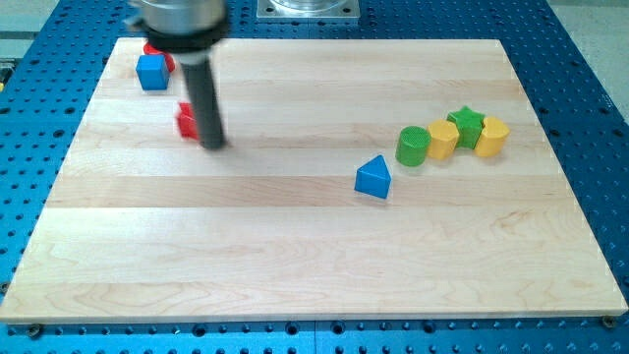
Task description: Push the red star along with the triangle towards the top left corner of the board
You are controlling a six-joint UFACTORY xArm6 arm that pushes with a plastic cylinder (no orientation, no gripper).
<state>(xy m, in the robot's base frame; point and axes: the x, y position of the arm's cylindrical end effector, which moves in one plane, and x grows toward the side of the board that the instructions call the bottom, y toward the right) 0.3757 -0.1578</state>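
Observation:
A red block [185, 119], its shape partly hidden by the rod, lies at the upper left of the wooden board [314, 246]. My tip [213, 144] rests on the board just to its right and slightly below, close to or touching it. A blue triangle [373, 177] sits alone near the board's middle, far to the tip's right. Another red block [157, 52] shows behind a blue cube [152, 72] near the top left corner, partly hidden by the arm.
A green cylinder [413, 145], a yellow block [443, 140], a green star [466, 125] and another yellow block [491, 137] form a row at the right. The board lies on a blue perforated table [590, 98].

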